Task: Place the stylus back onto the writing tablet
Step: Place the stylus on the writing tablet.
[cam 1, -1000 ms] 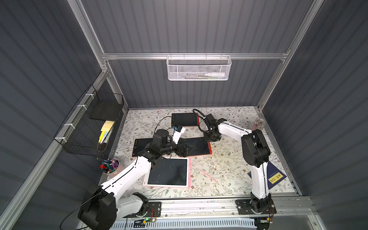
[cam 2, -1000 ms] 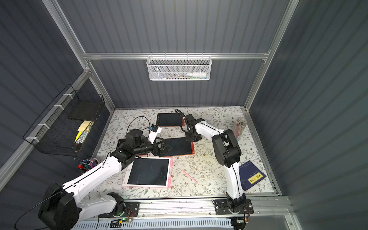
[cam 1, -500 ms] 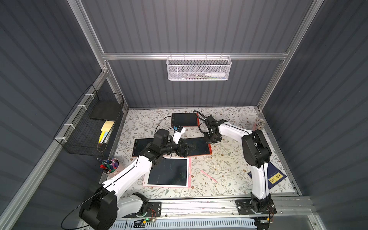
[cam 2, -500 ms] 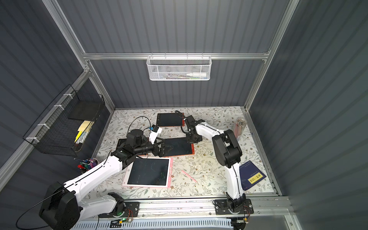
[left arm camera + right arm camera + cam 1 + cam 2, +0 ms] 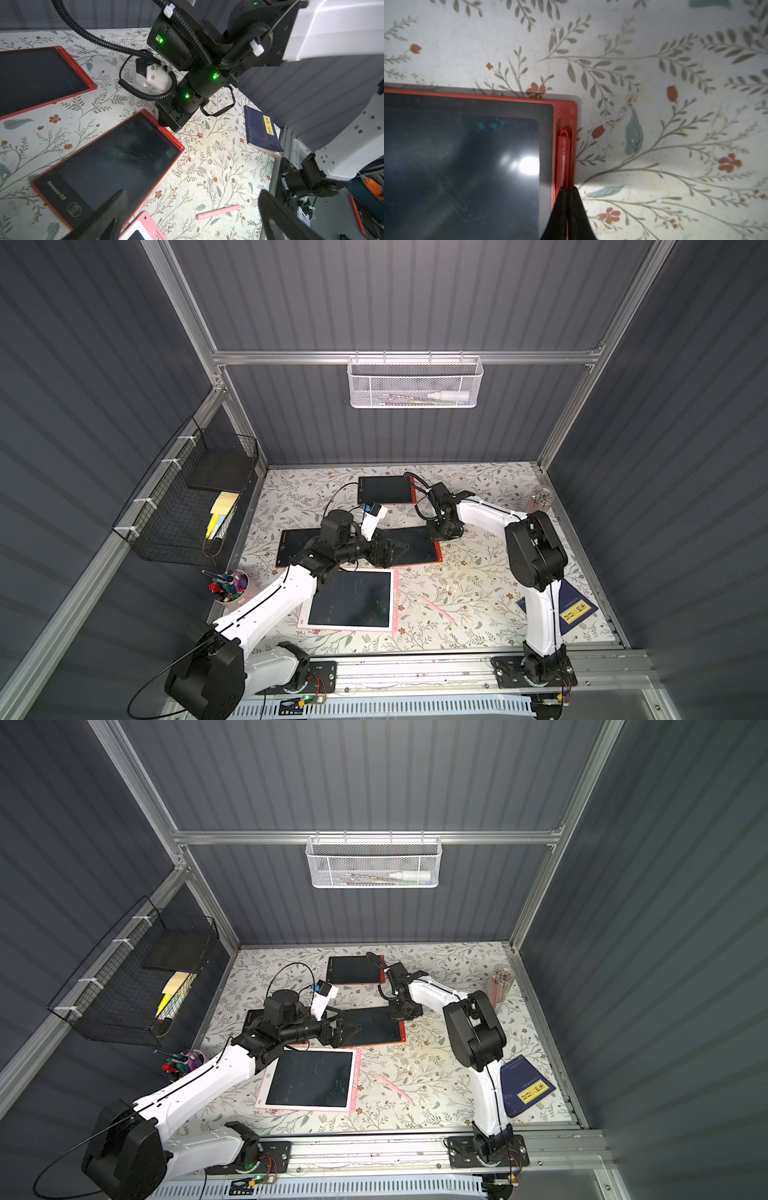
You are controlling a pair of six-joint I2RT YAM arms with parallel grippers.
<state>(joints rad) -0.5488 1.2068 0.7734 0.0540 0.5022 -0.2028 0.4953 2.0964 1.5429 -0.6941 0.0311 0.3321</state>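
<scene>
A red stylus [image 5: 563,149] lies in the side groove of the red-framed writing tablet [image 5: 467,155], which sits mid-table in both top views [image 5: 415,547] [image 5: 374,1029]. My right gripper [image 5: 567,189] is shut, its tips together on top of the stylus at the tablet's right edge [image 5: 442,533]. My left gripper [image 5: 191,204] hangs open over the same tablet's near end [image 5: 395,549], holding nothing. A loose pink stylus [image 5: 218,212] [image 5: 435,607] lies on the cloth beside a pink-framed tablet [image 5: 353,599].
Another red tablet [image 5: 386,489] lies at the back and a dark one [image 5: 293,545] under my left arm. A blue book [image 5: 575,608] is at the front right, a pen cup [image 5: 230,587] front left, a pencil jar [image 5: 540,497] back right. Wire baskets hang on the walls.
The right gripper's jaws have come fully together over the tablet's edge and it has shifted slightly. The left arm has hardly moved.
</scene>
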